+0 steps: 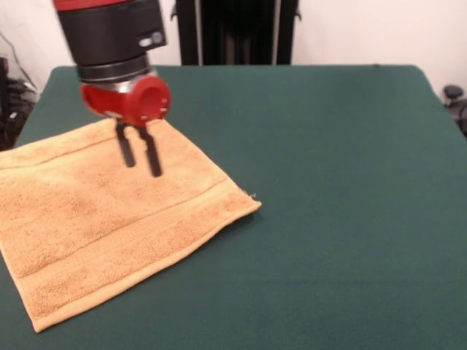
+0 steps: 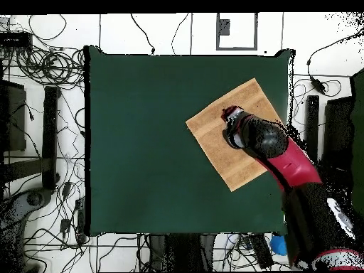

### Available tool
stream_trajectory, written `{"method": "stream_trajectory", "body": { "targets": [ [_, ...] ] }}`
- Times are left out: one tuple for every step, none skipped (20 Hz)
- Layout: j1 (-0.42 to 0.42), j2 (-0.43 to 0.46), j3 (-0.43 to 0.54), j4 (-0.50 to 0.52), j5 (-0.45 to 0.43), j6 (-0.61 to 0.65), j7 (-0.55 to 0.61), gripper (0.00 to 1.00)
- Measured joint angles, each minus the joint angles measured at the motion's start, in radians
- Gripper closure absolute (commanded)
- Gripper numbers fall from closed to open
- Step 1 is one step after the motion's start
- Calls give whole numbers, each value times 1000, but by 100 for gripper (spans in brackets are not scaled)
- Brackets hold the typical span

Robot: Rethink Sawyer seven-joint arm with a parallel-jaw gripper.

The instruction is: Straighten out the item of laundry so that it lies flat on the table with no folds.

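Jaws stand narrowly apart with nothing between them, two dark fingers (image 1: 150,157) hanging from the red gripper (image 1: 141,160) just above the golden-tan towel (image 1: 109,219); whether the tips touch the cloth cannot be told. That towel lies spread open near one side of the tabletop (image 1: 328,182), turned at an angle to its edges, with a woven band running parallel to its near hem in the front view. Its surface looks flat, with no fold showing, and one corner at the right ends in a small frayed bit. In the overhead view the towel (image 2: 220,135) sits as a tilted square close to the right edge of the green cloth, and the red and black arm (image 2: 284,156) reaches over it from the lower right, covering part of it.

Plain dark green felt covers the tabletop (image 2: 142,142), bare apart from the towel. Around it the floor is pale, with dark joint lines and many black cables (image 2: 43,64) strewn along the left side and the top. Dark stands or rails (image 2: 50,135) flank the left and right sides. Behind the tabletop in the front view rises a black frame (image 1: 237,33) against a light wall (image 1: 365,29).
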Motion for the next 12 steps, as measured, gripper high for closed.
{"method": "stream_trajectory", "body": {
  "targets": [
    [19, 0, -5, 1, 5, 13, 0, 0],
    [29, 0, -6, 2, 8, 17, 0, 0],
    [36, 0, -7, 2, 10, 17, 0, 0],
    [43, 1, -8, 3, 12, 18, 0, 0],
    [58, 2, -11, 3, 18, 18, 0, 0],
    [67, 3, -13, 3, 21, 18, 0, 0],
    [74, 6, -16, 3, 23, 18, 0, 0],
    [82, 8, -18, 3, 25, 18, 0, 0],
    [87, 12, -19, 3, 27, 17, 0, 0],
    [89, 16, -19, 3, 28, 16, 0, 0],
    [91, 20, -19, 3, 29, 14, 0, 0],
    [92, 24, -19, 3, 30, 13, 0, 0]
  ]
}}
